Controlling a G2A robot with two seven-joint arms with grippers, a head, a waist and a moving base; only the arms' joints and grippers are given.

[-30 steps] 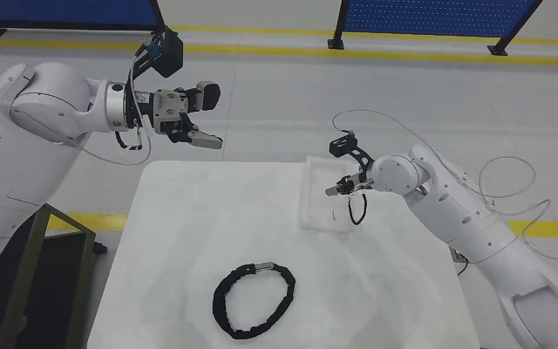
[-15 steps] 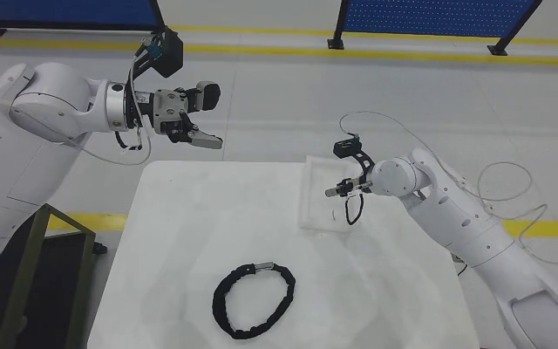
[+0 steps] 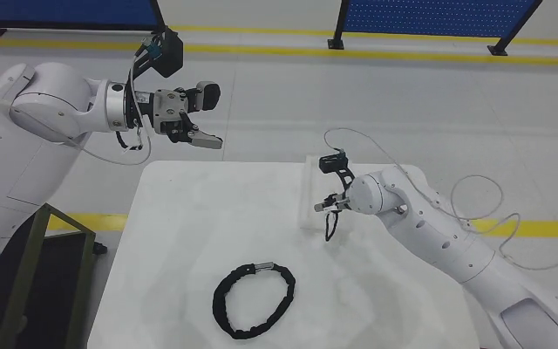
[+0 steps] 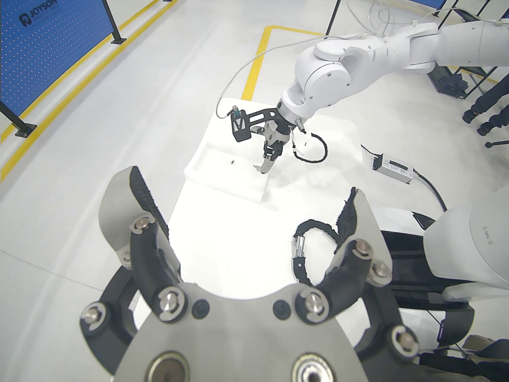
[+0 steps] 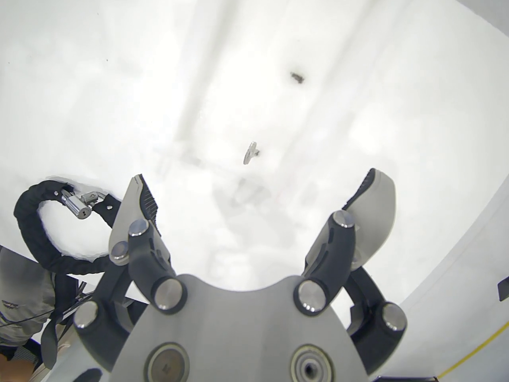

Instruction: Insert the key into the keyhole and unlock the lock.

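Key (image 5: 250,152) count one, inside tray (image 3: 311,194); cable lock (image 3: 253,301) one

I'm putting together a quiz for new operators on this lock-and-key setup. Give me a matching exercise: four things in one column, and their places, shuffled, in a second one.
Things:
1. key
2. lock
3. left gripper
4. right gripper

Places:
A. lying looped on the bare table
B. lying in the white tray
C. open, held above the tray
D. open, held beyond the table's far corner

Pairs: 1-B, 2-A, 3-D, 4-C.
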